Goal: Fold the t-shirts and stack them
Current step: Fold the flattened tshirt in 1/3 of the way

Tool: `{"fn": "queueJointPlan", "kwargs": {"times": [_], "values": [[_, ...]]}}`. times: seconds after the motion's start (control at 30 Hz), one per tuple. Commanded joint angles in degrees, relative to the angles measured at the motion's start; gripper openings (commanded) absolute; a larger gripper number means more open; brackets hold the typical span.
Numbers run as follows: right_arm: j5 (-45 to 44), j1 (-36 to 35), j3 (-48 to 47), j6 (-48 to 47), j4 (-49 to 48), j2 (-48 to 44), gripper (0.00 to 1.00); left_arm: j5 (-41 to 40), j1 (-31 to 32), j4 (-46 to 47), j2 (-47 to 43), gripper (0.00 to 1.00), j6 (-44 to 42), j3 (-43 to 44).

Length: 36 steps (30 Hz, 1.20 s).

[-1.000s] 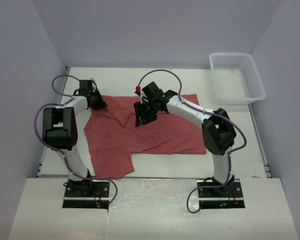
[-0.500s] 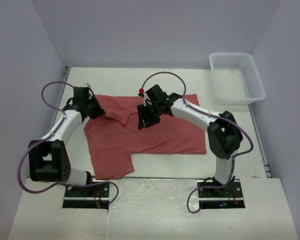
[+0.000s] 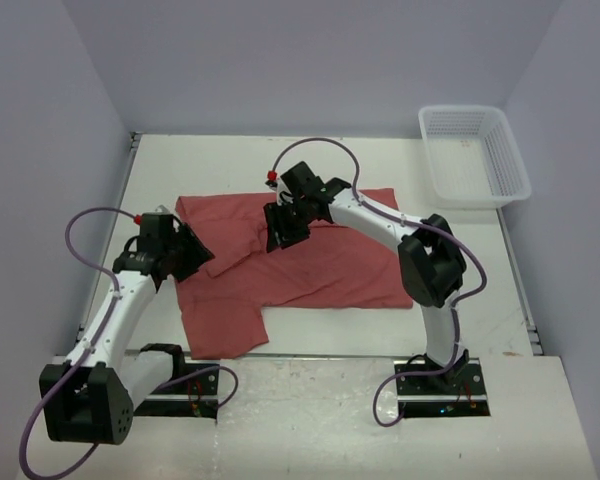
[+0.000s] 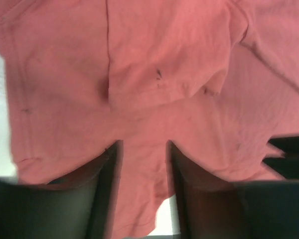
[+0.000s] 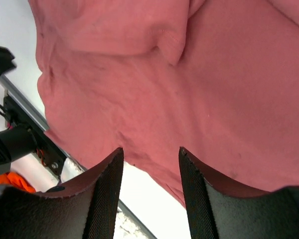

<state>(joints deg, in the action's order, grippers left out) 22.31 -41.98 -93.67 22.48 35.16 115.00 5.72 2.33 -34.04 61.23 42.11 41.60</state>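
Overhead: shows one t-shirt (image 3: 320,265) spread on table (image 3: 400,170), rumpled at left, not folded; no stack. Left wrist: shows left gripper (image 4: 142,149) parted over cloth, holding nothing. Right wrist: shows right gripper (image 5: 150,154) parted, empty. Leaves folding and stacking undone.

We find the t-shirt (image 3: 320,265) lying mid-frame on the table (image 3: 230,165), with the mesh basket (image 3: 475,198) standing at upper right.

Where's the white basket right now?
In the top view, the white mesh basket sits at the far right corner of the table. It is clear of the red t-shirt, which is spread mid-table to its left.
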Motion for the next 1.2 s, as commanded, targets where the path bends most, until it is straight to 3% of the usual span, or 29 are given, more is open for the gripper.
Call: {"fn": "queueJointPlan", "kwargs": {"times": [0.0, 0.07, 0.23, 0.33, 0.37, 0.43, 0.47, 0.53, 0.6, 0.97, 1.17], "values": [[2.04, -0.04, -7.81, -2.00, 2.36, 4.25, 0.50, -3.86, 0.66, -2.17, -4.80, 0.62, 4.82, -2.05], [2.39, -0.04, -10.21, -2.09, 3.07, 6.02, 0.52, -4.40, 0.75, -2.61, -3.49, 0.73, 4.91, -1.53], [3.89, 0.05, -19.52, -2.09, 6.41, 12.70, 0.54, -5.36, 0.75, 0.72, 0.46, 0.73, 4.56, 1.37], [3.98, 0.14, -24.71, -1.83, 8.34, 16.29, 0.52, -2.74, 1.01, 4.86, 6.16, 0.66, 2.63, 4.79], [3.89, 0.14, -25.76, -1.48, 8.78, 17.00, 0.49, -2.47, 1.10, 5.56, 10.18, 0.55, 1.93, 6.19], [3.71, 0.14, -27.18, -1.04, 9.23, 18.24, 0.49, -0.80, 1.19, 6.44, 13.81, 0.50, 0.96, 9.89], [3.71, 0.14, -27.18, -0.86, 9.05, 18.85, 0.49, -0.79, 1.36, 7.31, 16.78, 0.41, 0.61, 11.03], [3.45, 0.14, -26.74, -0.68, 8.53, 19.21, 0.48, -0.01, 1.45, 8.46, 20.05, 0.39, -0.18, 13.76], [3.27, 0.05, -26.48, -0.60, 8.44, 19.82, 0.49, -0.88, 1.45, 9.34, 21.99, 0.27, -0.62, 16.21], [3.10, 0.23, -26.65, -0.16, 7.65, 22.90, 0.48, -1.94, 0.93, 12.33, 38.95, 0.25, -0.80, 26.41], [4.15, 0.49, -28.93, 0.37, 8.43, 24.92, 0.48, -1.32, 0.13, 12.07, 43.79, 0.26, -1.59, 30.81]]}}
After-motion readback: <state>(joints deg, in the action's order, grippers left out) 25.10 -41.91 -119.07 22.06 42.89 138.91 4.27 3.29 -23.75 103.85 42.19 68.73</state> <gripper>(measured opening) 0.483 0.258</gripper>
